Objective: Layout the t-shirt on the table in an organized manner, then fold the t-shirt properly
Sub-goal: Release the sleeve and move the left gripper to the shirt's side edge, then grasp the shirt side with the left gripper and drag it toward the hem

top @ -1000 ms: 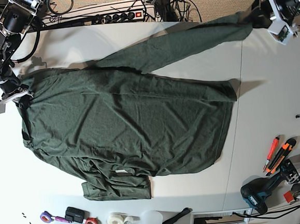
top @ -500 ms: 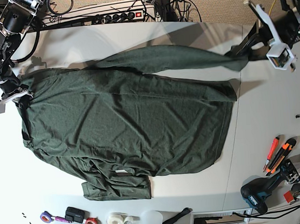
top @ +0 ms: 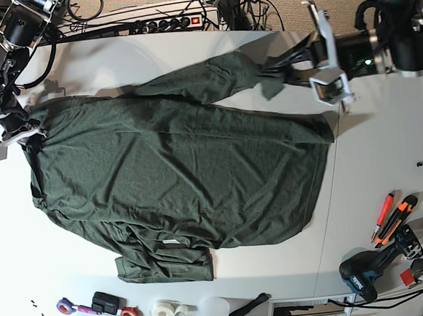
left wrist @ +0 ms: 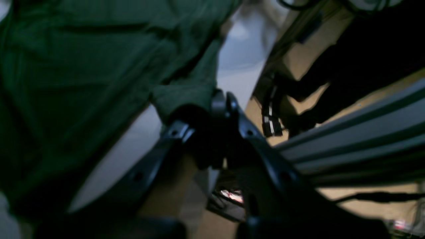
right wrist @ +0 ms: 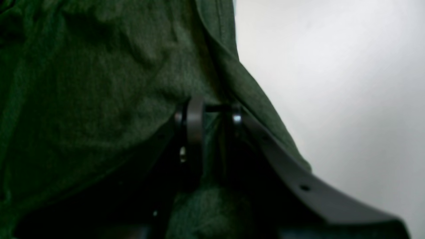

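Observation:
The dark green t-shirt (top: pixel 176 168) lies spread over the white table (top: pixel 386 144), with a small folded part at its near edge. A long strip of it runs up and right to my left gripper (top: pixel 272 71), which is shut on its end above the table's far side. The left wrist view shows those jaws (left wrist: pixel 221 103) pinched on green fabric (left wrist: pixel 83 66). At the shirt's far left corner my right gripper (top: pixel 20 133) is part open around the cloth. The right wrist view shows fabric (right wrist: pixel 83 83) caught between its fingers (right wrist: pixel 195 116).
A power strip (top: pixel 164 22) and cables lie along the far edge. Tape rolls (top: pixel 165 308) and small items sit at the near left edge. A drill (top: pixel 367 274) and orange cutters (top: pixel 396 220) lie at the near right. A thin dark seam (top: pixel 331 192) crosses the table.
My left gripper has moved left from the far right corner towards the shirt, carrying the strip's end, which now hangs shorter and slacker. The right arm has not moved.

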### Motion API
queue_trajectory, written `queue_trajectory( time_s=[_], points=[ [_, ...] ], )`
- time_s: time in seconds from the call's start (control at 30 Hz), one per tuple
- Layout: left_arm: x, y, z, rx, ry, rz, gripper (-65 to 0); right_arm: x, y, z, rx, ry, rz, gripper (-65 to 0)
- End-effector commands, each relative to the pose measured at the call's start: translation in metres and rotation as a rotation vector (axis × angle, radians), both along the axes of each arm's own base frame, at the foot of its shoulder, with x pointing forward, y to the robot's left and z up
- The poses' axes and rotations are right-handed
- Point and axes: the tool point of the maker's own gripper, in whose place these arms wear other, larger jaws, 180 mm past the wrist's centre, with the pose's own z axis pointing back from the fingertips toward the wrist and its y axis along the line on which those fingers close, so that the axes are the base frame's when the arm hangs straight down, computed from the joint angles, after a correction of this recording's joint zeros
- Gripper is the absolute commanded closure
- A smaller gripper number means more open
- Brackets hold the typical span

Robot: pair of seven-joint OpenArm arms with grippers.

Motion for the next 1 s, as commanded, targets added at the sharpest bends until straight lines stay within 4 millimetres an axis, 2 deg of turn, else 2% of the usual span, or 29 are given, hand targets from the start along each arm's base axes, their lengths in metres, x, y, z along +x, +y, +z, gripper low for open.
queue_trajectory(
  time_s=[0.0,0.17,0.37,0.67,0.97],
  points=[
    [-0.001,-0.007,0.015,-0.041,-0.049,-0.034,0.0,-0.014,-0.009,-0.011,-0.027,0.105,-0.012,-11.0],
    [0.01,-0.024,0.043,-0.105,-0.16,-0.088,0.0,-0.014,-0.009,-0.01,-0.027,0.104,-0.012,-11.0],
    [0.033,-0.034,0.09,-0.21,-0.332,-0.091,0.0,-0.013,-0.008,-0.011,-0.025,0.102,-0.013,-11.0],
    [0.055,-0.038,0.147,-0.255,-0.571,-0.107,0.0,-0.013,-0.008,-0.011,-0.03,0.095,-0.013,-11.0],
    [0.073,-0.035,0.194,-0.259,-0.793,-0.064,0.0,-0.01,0.016,-0.025,0.017,0.073,-0.013,-11.0]
  ],
)
